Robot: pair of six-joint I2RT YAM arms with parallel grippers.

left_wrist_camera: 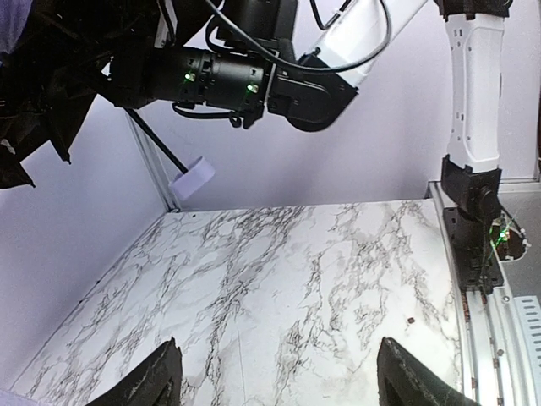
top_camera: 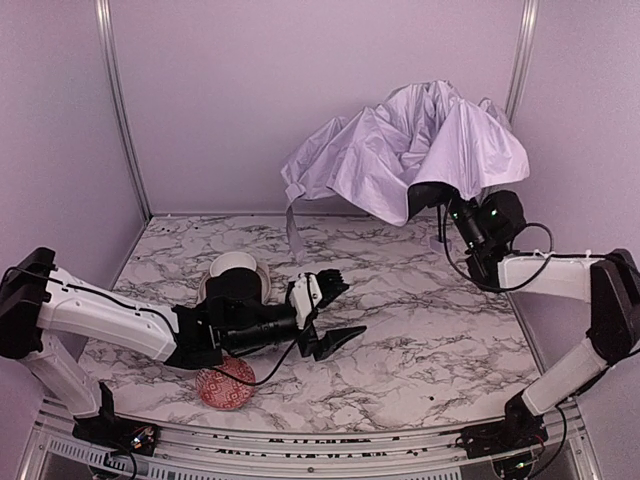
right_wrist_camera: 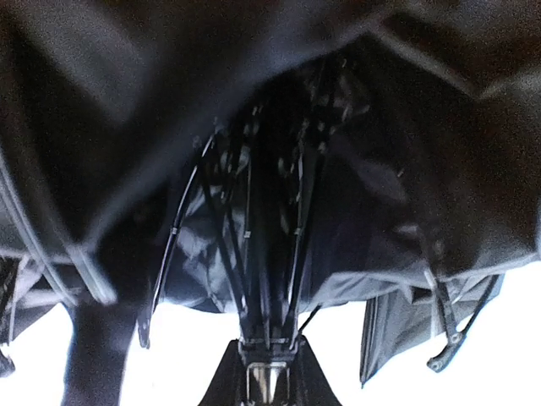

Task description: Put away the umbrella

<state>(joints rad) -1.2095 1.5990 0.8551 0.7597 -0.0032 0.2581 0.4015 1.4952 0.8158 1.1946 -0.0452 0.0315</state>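
Note:
The umbrella (top_camera: 410,145) hangs half-collapsed in the air at the back right, its pale lavender canopy crumpled and drooping. My right gripper (top_camera: 436,198) reaches up under the canopy. In the right wrist view the gripper (right_wrist_camera: 270,376) is shut on the umbrella's shaft, with the black ribs (right_wrist_camera: 245,245) fanning out above it. A lavender closing strap (left_wrist_camera: 193,179) dangles below the canopy. My left gripper (top_camera: 335,312) hovers high over the table's middle, open and holding nothing; its fingertips (left_wrist_camera: 161,381) stand wide apart over bare marble.
A red patterned bowl (top_camera: 227,385) sits near the front edge under my left arm. A white round object (top_camera: 238,270) lies behind that arm. The marble table (top_camera: 420,330) is walled at the back and both sides.

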